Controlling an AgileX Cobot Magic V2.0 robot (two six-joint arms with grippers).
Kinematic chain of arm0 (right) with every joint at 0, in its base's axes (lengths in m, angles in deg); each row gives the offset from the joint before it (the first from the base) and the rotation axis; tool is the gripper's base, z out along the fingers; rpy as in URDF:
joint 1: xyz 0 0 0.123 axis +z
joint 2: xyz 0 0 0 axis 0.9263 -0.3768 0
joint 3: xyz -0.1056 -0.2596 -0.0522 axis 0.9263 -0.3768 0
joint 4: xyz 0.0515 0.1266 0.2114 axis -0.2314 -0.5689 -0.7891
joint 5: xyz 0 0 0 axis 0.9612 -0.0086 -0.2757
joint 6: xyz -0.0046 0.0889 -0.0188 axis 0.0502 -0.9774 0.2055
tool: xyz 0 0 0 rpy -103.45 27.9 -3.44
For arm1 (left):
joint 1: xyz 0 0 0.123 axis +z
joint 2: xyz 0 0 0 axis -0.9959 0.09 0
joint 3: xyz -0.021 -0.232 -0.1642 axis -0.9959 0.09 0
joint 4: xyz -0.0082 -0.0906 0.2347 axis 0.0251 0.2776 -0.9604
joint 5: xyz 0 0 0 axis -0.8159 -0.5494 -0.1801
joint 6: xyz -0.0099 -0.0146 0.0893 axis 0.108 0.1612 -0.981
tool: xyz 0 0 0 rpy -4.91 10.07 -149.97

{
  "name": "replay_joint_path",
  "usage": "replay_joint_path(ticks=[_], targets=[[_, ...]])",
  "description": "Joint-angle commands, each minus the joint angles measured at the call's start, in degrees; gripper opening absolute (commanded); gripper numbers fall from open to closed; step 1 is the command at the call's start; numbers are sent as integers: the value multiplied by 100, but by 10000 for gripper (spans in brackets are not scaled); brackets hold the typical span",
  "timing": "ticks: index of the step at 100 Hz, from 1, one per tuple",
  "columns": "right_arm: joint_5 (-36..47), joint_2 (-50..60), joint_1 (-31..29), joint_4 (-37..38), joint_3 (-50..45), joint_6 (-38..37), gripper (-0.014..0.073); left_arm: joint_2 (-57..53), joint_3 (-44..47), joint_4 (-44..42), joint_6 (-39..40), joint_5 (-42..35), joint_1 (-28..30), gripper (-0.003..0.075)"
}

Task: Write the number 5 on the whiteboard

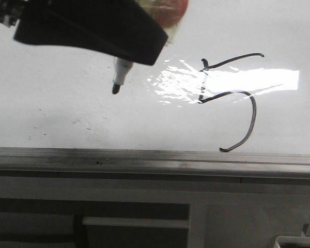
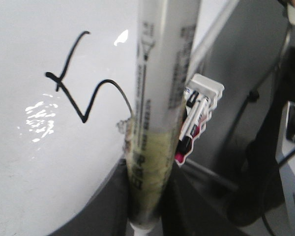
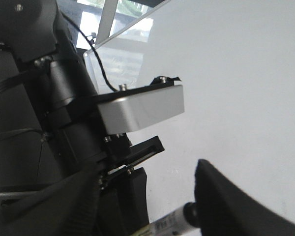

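The whiteboard [image 1: 67, 113] fills the front view, with a glare patch in the middle. The number 5 [image 1: 254, 113] is drawn in black at the right, with a top bar, a stem and a curved belly. It also shows in the left wrist view [image 2: 82, 117]. My left gripper [image 1: 129, 54] is shut on a white marker [image 1: 122, 71]. Its black tip points down over the board, left of the 5 and apart from the strokes. The left wrist view shows the marker [image 2: 162, 98] clamped between the jaws of the left gripper [image 2: 146, 196]. My right gripper [image 3: 150, 196] is open and empty beside the left arm.
A grey metal edge strip [image 1: 155, 157] runs along the board's near side. A white holder with spare markers [image 2: 199, 110] sits off the board's edge. Dark cables and a stand [image 2: 265, 162] lie beyond it. The left arm's silver-topped wrist [image 3: 137, 108] is close to my right gripper.
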Motion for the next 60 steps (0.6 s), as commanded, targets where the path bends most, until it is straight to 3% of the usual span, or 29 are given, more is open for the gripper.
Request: replay_joint_path(ticks=[1, 7, 10, 28, 60], targets=[[436, 211, -156, -163, 195, 31, 171, 80, -153, 208, 613, -695, 14, -20], [383, 332, -304, -281, 195, 31, -15, 228, -153, 208, 665, -881, 14, -20], [366, 387, -368, -327, 195, 16, -69, 332, -153, 208, 679, -994, 14, -20], [108, 698, -747, -443, 184, 16, -61, 832, -153, 216, 1123, -1602, 14, -20], [-255, 1020, -1065, -443, 184, 16, -61, 1541, -153, 1114, 1123, -2523, 14, -20]])
